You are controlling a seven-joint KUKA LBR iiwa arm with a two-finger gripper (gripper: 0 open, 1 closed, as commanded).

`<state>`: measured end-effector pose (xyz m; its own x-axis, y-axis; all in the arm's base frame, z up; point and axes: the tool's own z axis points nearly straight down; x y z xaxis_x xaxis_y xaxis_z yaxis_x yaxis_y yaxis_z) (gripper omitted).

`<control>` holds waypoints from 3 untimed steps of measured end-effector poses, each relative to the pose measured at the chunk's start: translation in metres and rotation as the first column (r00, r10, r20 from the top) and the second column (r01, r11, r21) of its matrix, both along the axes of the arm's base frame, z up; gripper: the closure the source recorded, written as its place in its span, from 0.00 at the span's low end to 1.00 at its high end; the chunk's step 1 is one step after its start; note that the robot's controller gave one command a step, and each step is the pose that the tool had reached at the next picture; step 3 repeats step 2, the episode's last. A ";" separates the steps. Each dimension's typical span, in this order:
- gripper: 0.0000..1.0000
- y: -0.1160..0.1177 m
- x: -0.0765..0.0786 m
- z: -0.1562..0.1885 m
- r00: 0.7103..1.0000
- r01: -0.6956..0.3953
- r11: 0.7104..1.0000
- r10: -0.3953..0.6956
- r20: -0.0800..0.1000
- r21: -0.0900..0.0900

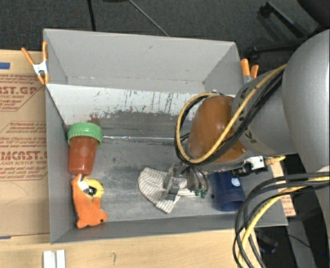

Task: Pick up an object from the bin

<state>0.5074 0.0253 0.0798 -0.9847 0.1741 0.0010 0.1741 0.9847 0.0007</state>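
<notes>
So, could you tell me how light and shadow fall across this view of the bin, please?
Camera view: light falls evenly on the bin's back wall, with no hard glare; the arm shades the lower right corner, so the blue thing there lies dark and the tool over the pale cloth is dim; the green-capped jar at left is well lit.

The grey metal bin (131,149) has a scuffed, scratched floor, and four things lie on it. A crumpled pale checked cloth (153,186) lies right under the end effector (181,187) and spreads out from it, away from the arm. Just beside the end effector, on the arm's side, sits a dark blue container (227,190). Well apart from it, by the far side wall, a reddish-brown jar (82,149) with a green lid lies beside an orange plush toy (87,201).
</notes>
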 end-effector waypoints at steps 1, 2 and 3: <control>1.00 0.000 0.000 0.000 1.000 0.000 1.000 0.000 0.000 0.000; 1.00 -0.009 0.008 0.131 0.999 0.034 0.999 -0.034 0.003 -0.001; 1.00 -0.009 0.008 0.131 0.999 0.034 0.999 -0.034 0.003 -0.001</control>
